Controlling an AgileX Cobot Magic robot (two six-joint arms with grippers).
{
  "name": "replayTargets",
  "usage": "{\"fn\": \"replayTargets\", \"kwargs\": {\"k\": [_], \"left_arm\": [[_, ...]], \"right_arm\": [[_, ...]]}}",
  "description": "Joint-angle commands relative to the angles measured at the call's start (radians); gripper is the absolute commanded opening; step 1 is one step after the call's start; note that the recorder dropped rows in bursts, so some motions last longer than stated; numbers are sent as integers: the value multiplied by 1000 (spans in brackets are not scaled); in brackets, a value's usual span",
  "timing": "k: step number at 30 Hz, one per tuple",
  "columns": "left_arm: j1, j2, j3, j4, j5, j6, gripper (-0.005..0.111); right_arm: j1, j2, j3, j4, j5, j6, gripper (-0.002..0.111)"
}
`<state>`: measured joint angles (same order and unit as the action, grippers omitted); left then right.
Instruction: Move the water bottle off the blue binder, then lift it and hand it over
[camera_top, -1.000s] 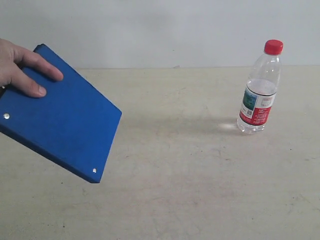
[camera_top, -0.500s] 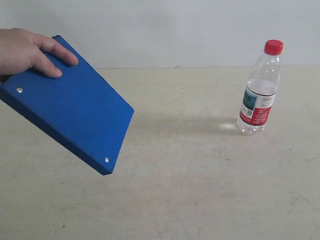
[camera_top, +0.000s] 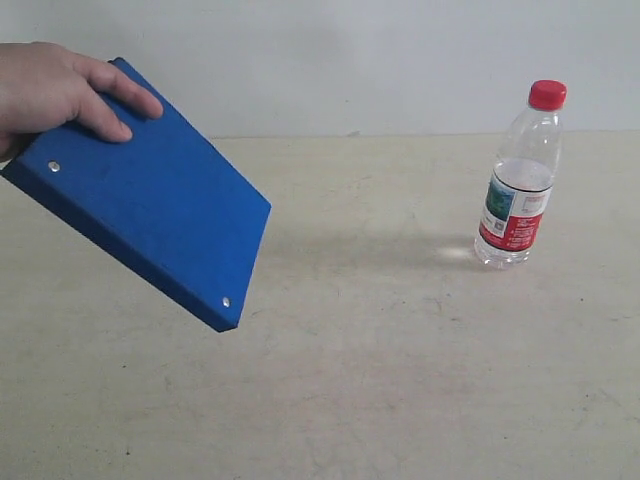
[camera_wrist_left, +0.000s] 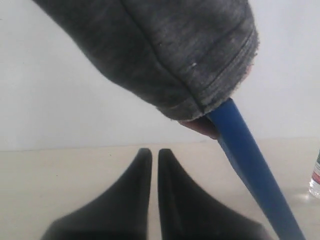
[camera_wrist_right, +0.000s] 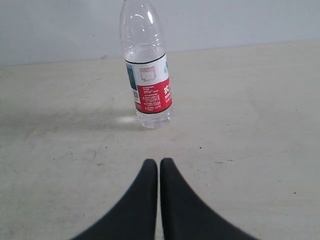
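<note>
The water bottle (camera_top: 521, 180), clear with a red cap and a red, white and green label, stands upright on the table at the right, apart from the binder. A person's hand (camera_top: 55, 92) holds the blue binder (camera_top: 150, 200) tilted in the air at the left. The right wrist view has the water bottle (camera_wrist_right: 147, 75) standing ahead of my right gripper (camera_wrist_right: 158, 162), which is shut and empty. My left gripper (camera_wrist_left: 151, 151) is shut and empty, with the blue binder (camera_wrist_left: 250, 165) edge-on beside it under a grey sleeve (camera_wrist_left: 165, 50). Neither gripper shows in the exterior view.
The beige table (camera_top: 380, 380) runs back to a pale wall (camera_top: 350, 60). The person's hand and sleeve occupy the space at the left, above the table.
The hand has carried the binder up and to the right. The bottle has stayed in place.
</note>
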<state>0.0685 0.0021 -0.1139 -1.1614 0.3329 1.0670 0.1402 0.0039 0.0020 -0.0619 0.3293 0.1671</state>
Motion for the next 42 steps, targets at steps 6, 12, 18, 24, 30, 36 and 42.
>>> {"fn": "replayTargets", "kwargs": {"k": [6, 12, 18, 24, 30, 36, 42], "left_arm": [[-11, -2, -16, -15, -54, -3, 4], [-3, -2, -21, 33, -47, -200, 4], [-3, -2, -18, 878, 40, -1224, 4], [-3, -2, -10, 1161, 141, -1254, 4], [-42, -2, 88, 1138, 140, -1310, 4], [-70, -2, 114, 1151, 52, -1220, 4], [-70, -2, 114, 1151, 49, -1211, 4]], "right_arm": [[-2, -4, -2, 0, -7, 3, 0], [-2, -4, -2, 0, -7, 7, 0], [-2, -4, -2, 5, -7, 7, 0], [-2, -4, -2, 5, -7, 7, 0], [-2, -4, -2, 5, -7, 7, 0], [-2, -4, -2, 5, -7, 7, 0], [-2, -4, -2, 5, -7, 7, 0]]}}
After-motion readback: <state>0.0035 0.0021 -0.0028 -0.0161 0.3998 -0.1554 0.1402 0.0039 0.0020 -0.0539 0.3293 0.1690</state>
